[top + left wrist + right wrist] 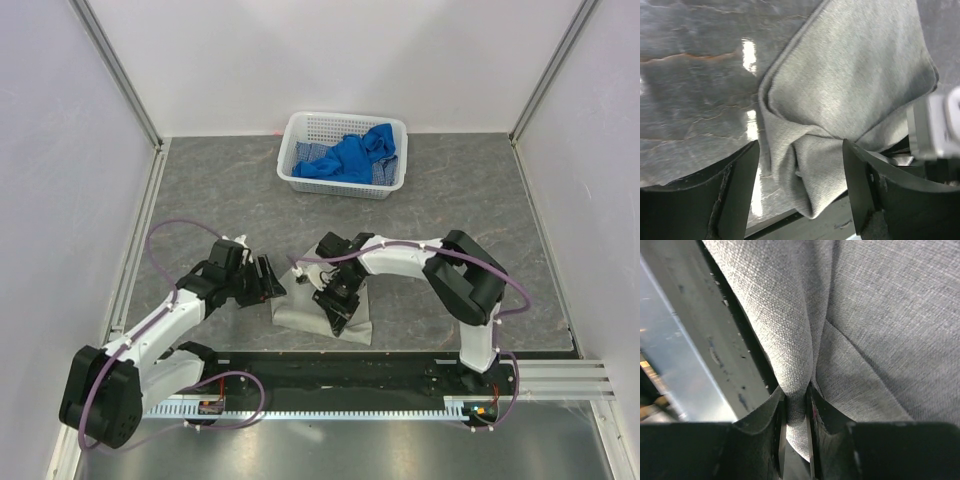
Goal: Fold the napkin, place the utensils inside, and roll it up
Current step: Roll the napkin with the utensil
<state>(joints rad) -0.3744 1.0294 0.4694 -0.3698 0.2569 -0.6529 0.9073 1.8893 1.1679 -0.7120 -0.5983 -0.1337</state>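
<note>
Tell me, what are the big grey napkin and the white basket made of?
The light grey-beige cloth napkin looks like woven fabric with a matte finish. You can see a fine weave, and it folds into soft creases. The white rectangular lattice basket looks like smooth moulded plastic, with rows of small even holes in its walls, though I can't be sure from this far away.

We see a robotics lab cell: white panels point(330, 50) behind the basket point(340, 188), aluminium posts point(118, 75) flanking it, a grey table point(220, 190) beneath.
</note>
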